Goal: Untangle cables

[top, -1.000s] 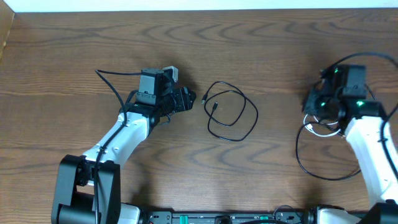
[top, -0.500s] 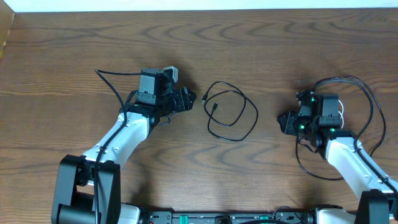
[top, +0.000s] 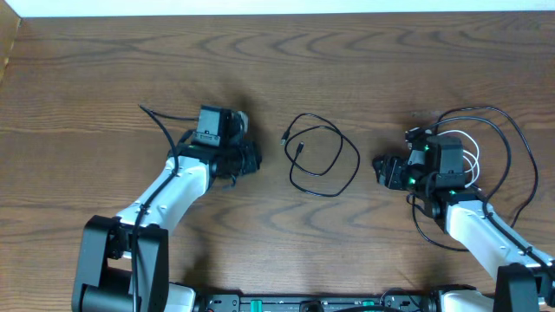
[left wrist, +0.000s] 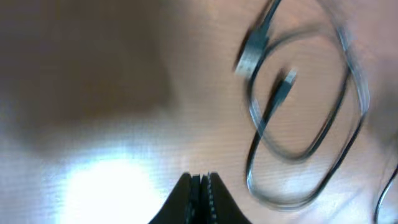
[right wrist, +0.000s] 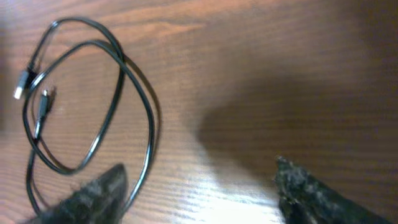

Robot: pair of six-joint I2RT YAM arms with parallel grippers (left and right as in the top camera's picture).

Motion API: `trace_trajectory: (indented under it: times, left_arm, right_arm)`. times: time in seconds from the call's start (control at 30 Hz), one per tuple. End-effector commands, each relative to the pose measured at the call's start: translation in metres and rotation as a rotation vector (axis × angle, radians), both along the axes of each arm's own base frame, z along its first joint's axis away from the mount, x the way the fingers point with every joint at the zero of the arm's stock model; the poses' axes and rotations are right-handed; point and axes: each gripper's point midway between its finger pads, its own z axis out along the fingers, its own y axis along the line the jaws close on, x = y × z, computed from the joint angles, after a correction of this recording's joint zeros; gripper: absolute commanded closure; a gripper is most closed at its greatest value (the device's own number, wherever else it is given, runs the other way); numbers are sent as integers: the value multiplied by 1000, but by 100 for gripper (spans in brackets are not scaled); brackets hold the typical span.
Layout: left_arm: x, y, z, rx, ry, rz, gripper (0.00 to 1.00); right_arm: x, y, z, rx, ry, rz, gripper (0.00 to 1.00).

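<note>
Table [top: 364, 52]: dark-brown wood, grain runs L-R w/ oval figure near far edge. White strip [top: 260, 7] borders far edge, full width. Lighter wood panel [top: 7, 48] at far-L corner, cut off by frame. Bright glare patch [left wrist: 106, 186] on wood in L wrist view.

Pretty much the whole shot is one big dark brown wooden table [top: 347, 61] with wavy grain running left to right and a slightly glossy finish. Along the far edge there's a thin white strip [top: 260, 7], can't tell if it's wall or floor. A paler wood piece [top: 7, 43] pokes in at the far left corner. Lighting comes from above, leaving a washed-out glare patch [left wrist: 106, 186] on the tabletop up close.
</note>
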Motion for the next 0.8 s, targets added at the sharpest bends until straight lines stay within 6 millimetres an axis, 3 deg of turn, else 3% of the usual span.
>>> trace_trajectory:
  times: [0.0,0.03,0.07,0.27,0.37,0.5,0.53,0.6,0.7,0.77]
  left_arm:
    - [-21,-12,0,7,66,-34,93]
    - [-29,-14,-2,24,87,-51,93]
    - [-35,-17,-5,47,101,-67,93]
    - [-59,-38,-7,96,151,-102,92]
    - [-58,-47,-4,106,142,-93,92]
    - [-56,-59,2,99,122,-91,92]
    - [-56,-62,3,95,121,-88,92]
    - [-57,-68,3,100,105,-86,92]
    - [-54,-72,1,159,53,-70,92]
    - [-53,-75,1,196,16,-57,92]
  right_arm:
    - [-3,8,-1,37,22,-9,13]
    - [-4,9,-1,37,22,-5,2]
    - [-4,9,-1,38,23,-3,1]
    - [-4,22,6,105,9,44,1]
    - [-3,32,14,155,-11,87,1]
    - [-3,34,15,164,-15,95,9]
    - [-3,34,16,164,-15,95,14]
    - [-3,34,15,164,-15,95,35]
    - [-3,34,15,164,-15,93,82]
    - [-3,34,15,164,-15,93,99]
